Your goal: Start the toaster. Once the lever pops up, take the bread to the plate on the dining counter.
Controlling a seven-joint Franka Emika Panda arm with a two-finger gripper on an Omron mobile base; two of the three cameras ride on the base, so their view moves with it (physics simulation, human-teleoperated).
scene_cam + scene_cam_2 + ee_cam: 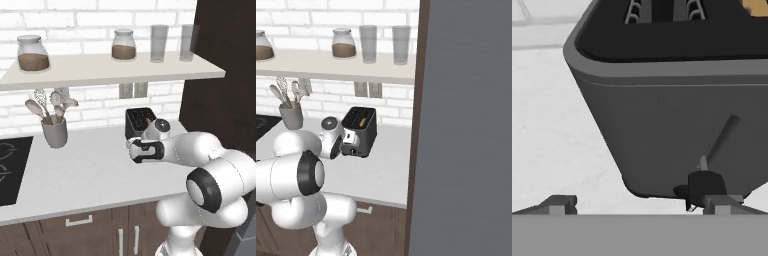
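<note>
The small boxy dark grey toaster (360,131) stood on the pale bench (90,170) near the brick wall, tan bread (363,122) in one slot. Its dark lever tab (704,186) sat low on the narrow face, by one of the spread fingers (721,203). A grey utensil cup (55,132) stood well apart.

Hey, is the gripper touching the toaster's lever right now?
Cannot tell. In the hand view the lever sits low on the toaster, right above one of the fingers, but no view plainly shows contact or a gap between them.
</note>
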